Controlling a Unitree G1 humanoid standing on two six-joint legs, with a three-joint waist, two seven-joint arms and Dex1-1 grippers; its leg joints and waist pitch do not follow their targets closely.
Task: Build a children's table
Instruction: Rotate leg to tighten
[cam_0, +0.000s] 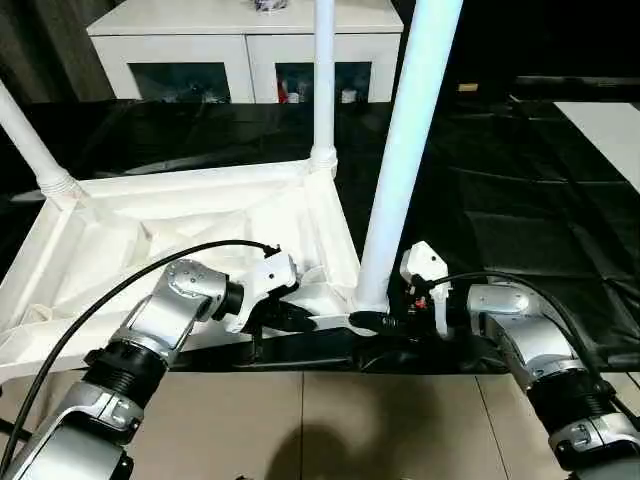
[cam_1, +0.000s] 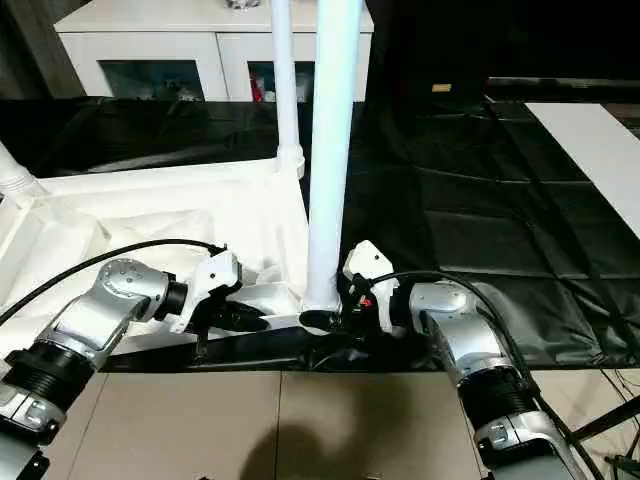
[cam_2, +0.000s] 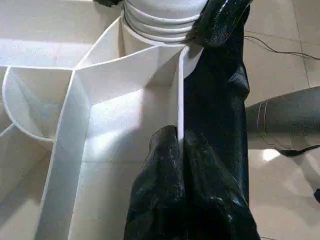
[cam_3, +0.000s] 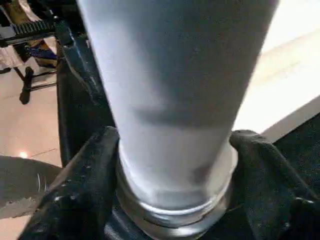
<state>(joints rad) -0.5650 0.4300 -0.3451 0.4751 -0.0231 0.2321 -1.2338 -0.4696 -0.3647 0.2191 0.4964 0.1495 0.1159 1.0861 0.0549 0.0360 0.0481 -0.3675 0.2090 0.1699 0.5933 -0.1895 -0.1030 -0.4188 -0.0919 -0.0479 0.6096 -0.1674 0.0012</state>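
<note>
The right gripper (cam_1: 322, 318) is wrapping its two black fingers (cam_3: 82, 185) round the base of the near white tapered tube leg (cam_0: 405, 150), one finger on each side, touching the tube just above its ribbed collar, so the jaws are standing fairly wide with the leg between them. That leg is standing upright in the near corner socket of the upturned white plastic rectangular table top (cam_0: 200, 215), whose ribbed underside is facing up. The left gripper (cam_0: 292, 317) is pinching the thin white edge wall of the top just beside that same corner, its fingers (cam_2: 165, 170) pressed shut on the rim. The top is lying at the near edge of the large black-covered work table (cam_0: 500, 200). Two more white legs (cam_0: 323, 75) are rising from the other corners, and a white cabinet with glass doors (cam_0: 200, 50) is standing beyond the far side of the top.
</note>
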